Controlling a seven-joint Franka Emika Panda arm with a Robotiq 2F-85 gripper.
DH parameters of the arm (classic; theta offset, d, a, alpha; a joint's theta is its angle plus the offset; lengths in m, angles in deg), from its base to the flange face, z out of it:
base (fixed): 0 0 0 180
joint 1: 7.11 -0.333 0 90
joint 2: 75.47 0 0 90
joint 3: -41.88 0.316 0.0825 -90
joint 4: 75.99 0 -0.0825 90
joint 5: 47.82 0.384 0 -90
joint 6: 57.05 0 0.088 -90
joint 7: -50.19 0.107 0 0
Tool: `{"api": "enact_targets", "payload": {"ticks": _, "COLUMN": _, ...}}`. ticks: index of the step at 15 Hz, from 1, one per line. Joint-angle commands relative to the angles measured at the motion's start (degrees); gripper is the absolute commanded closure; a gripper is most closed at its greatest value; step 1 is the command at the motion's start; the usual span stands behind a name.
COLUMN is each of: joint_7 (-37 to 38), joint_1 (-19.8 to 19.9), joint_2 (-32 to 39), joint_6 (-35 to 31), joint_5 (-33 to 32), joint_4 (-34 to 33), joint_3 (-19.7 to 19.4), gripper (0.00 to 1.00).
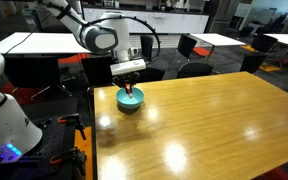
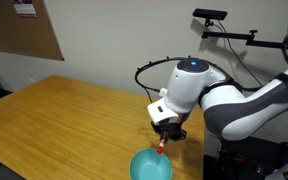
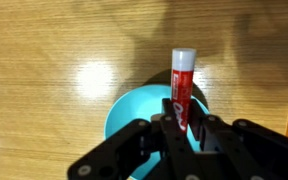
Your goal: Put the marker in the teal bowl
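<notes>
Marker (image 3: 183, 85) location? — mk

Clamped between the fingers of the gripper (image 3: 184, 118), jaws closed on its red barrel. It is over the teal bowl (image 3: 119, 110), not in it yet. — jo

Axis? — mk

Roughly upright, in line with the gripper's approach axis. The red end points down and away from the wrist. In both exterior views it hangs straight below the gripper (image 1: 130, 86) (image 2: 166, 133) as a short red-orange stick (image 1: 131, 91) (image 2: 161, 148). — jo

Centred over the bowl? — mk

Not sure. In an exterior view it looks mid-bowl (image 1: 130, 101). In an exterior view from another side, the tip is closer to the bowl's (image 2: 144, 165) right rim. The wrist view also puts it right of the bowl's centre, with the white end drawn past the far rim (probably perspective, since the tip is above the bowl). I can't tell whether the tip is below rim level. — jo

Risk? — mk

My guess is that a release from here lands inside, but a tall thin stick could tip on the right rim. I'd nudge left towards the centre, then open. The bowl stands on the wooden table (image 1: 214, 120) near its edge on the robot side, with nothing else close to it. — jo
</notes>
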Motion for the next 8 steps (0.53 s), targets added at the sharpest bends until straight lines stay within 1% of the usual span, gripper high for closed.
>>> {"api": "enact_targets", "payload": {"ticks": 1, "joint_7": 0.4, "joint_1": -1.4, "joint_2": 1.0, "joint_6": 3.2, "joint_5": -0.6, "joint_4": -2.3, "joint_3": 0.8, "gripper": 0.95}}
{"api": "enact_targets", "payload": {"ticks": 8, "joint_7": -2.3, "joint_1": -3.2, "joint_2": 3.8, "joint_6": 4.2, "joint_5": 0.6, "joint_4": -5.1, "joint_3": 2.4, "gripper": 0.95}}
